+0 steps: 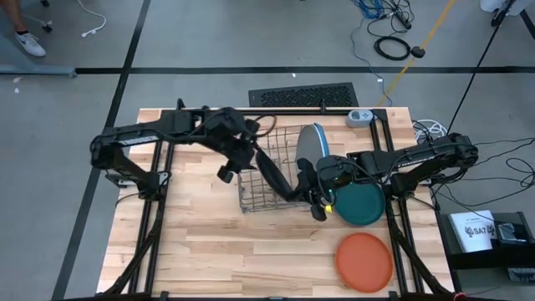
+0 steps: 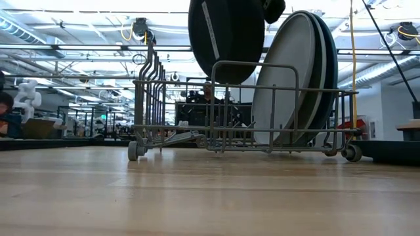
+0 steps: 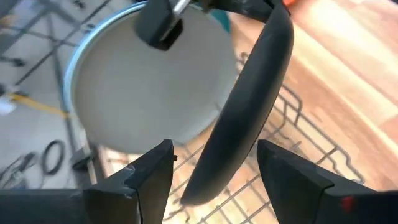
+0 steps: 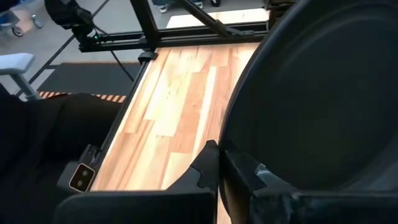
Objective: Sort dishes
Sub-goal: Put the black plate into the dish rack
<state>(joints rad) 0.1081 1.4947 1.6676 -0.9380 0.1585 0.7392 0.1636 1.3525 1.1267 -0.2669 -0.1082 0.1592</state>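
Clamped in the right gripper (image 4: 219, 163) by its rim, the black plate (image 4: 323, 99) fills the right part of that arm's wrist view, standing on edge with the wooden table (image 4: 180, 106) beyond it. From table height the same black plate (image 2: 226, 36) hangs above the wire dish rack (image 2: 243, 108), its lower edge dipping between the rack's upper wires.

Just past the held plate, three large plates stand upright together in the rack: the grey plate (image 2: 289, 82) faces the gripper, with the pale blue plate (image 1: 318, 140) and the medium blue plate (image 2: 330, 72) packed close behind it.

On the other side of the black plate, the left gripper (image 3: 214, 171) has its fingers spread wide, one on either side of the plate's edge without touching it; the grey plate shows beyond them.

Beneath the right arm, just beside its gripper, the dark teal plate (image 1: 361, 205) lies flat on the table outside the rack. Farther toward the table's front edge, well apart from both grippers, the orange plate (image 1: 364, 261) lies flat too.
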